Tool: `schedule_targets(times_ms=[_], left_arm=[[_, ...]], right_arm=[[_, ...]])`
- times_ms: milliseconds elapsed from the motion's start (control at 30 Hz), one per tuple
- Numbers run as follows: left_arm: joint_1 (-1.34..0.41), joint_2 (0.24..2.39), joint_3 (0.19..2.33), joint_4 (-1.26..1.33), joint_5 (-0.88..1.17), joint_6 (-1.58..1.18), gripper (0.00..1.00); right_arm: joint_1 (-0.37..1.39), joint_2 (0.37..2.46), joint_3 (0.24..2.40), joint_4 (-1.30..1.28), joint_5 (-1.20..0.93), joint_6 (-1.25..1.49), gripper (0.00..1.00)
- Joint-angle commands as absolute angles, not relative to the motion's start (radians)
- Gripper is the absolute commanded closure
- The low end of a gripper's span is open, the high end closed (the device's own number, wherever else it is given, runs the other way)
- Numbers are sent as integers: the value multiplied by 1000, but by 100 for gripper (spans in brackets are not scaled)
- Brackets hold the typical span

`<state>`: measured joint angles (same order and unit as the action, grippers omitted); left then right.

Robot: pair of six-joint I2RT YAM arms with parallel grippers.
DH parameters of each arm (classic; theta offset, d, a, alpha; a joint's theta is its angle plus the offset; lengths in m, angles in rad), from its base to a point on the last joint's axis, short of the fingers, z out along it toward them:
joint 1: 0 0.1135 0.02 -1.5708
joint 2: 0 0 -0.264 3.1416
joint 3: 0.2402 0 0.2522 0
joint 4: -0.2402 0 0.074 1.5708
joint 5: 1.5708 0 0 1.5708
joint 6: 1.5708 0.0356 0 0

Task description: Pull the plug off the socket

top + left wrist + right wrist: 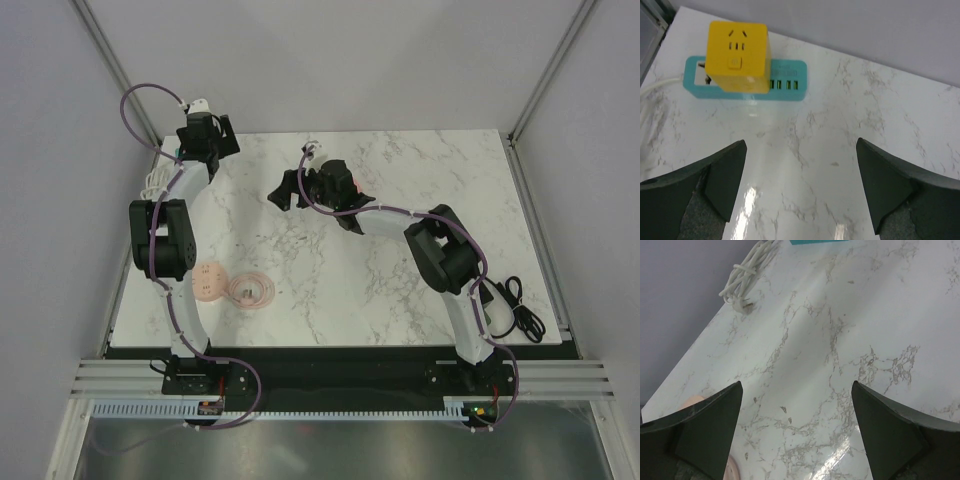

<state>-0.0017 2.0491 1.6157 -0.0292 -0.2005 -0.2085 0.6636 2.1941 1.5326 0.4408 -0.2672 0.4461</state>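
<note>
Yellow plug (737,57) seated on teal socket strip (790,82), 11 o'clock of L gripper (800,150), jaws wide apart, empty, R gripper (797,390) likewise wide, empty, cable coil (747,270) at its 11

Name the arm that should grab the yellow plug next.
Left. The left fingers, open, face the plug, seated on the teal strip just ahead. The right fingers are out mid-table, with only the strip's edge at the top of their view.
</note>
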Motion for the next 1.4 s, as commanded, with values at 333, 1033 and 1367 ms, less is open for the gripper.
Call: schedule_targets(times_ms=[333, 1033, 1367], left_arm=[[115, 2302, 1940, 35, -99, -3, 4], [135, 2482, 2118, 15, -130, 23, 12], [135, 2493, 2135, 6, -136, 12, 18]], right_arm=[[597, 2233, 1560, 567, -371, 509, 2], [584, 2286, 1592, 601, -413, 560, 2], [584, 2306, 1612, 589, -420, 565, 2]])
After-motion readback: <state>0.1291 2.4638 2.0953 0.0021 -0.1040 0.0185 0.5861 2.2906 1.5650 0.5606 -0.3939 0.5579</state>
